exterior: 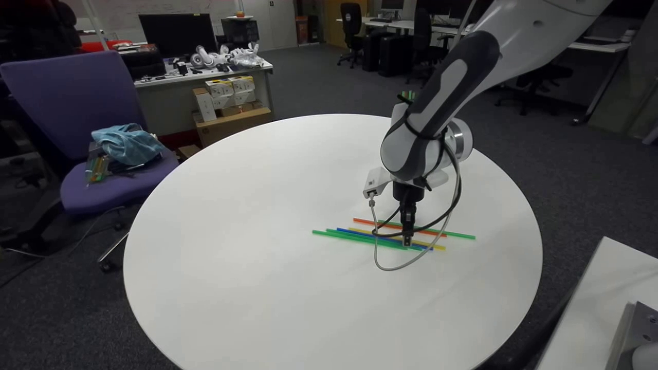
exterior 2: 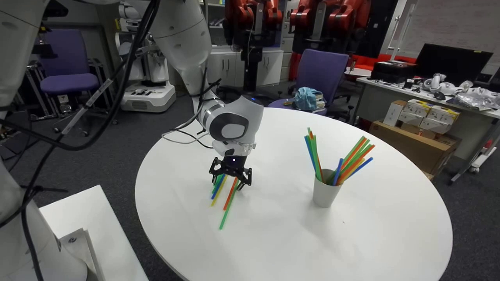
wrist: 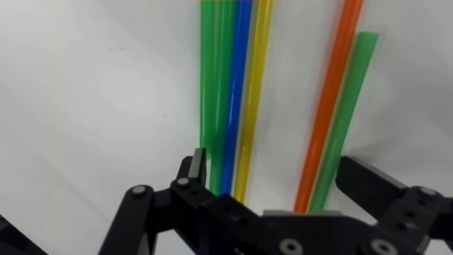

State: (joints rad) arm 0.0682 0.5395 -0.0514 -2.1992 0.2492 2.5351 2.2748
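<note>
- Presently observe gripper (wrist: 274, 168) spread wide, clasping nothing, low over loose plastic straws (wrist: 239, 113); fingers (wrist: 368, 187) set just outside the outermost pair in wrist view, contact with either too close to call.
- Count six between, reading across wrist view: outer green straw (wrist: 207, 78), inner green straw (wrist: 224, 88), blue straw (wrist: 239, 71), yellow straw (wrist: 254, 92); then, past a gap, orange straw (wrist: 327, 99) and lone green straw (wrist: 348, 113).
- Find all lying flat on white round table (exterior 2: 371, 242), nearly parallel, ends staggered. Judge wide, crosswise stance as suited to straddling the whole spread at once; rate smooth round plastic as prone to roll.
- Log white cup (exterior 2: 326, 197) upright on same table, well apart from gripper; holding leaning coloured straws (exterior 2: 357, 158), presumably propped by rim and wall.
- Lose sight of cup behind robot arm (exterior: 462, 87) in an exterior view, bar straw tips (exterior: 408, 95) poking up.
- Flag grey cable (exterior: 389, 269) looping down and crossing in front of loose plastic straws in an exterior view; clearance unreadable, possible snag.
- Note purple office chair (exterior: 77, 97) beyond table edge, carrying crumpled teal cloth (exterior: 128, 146), with small boxes (exterior: 244, 96) stacked farther back; judge none as obstructive.
</note>
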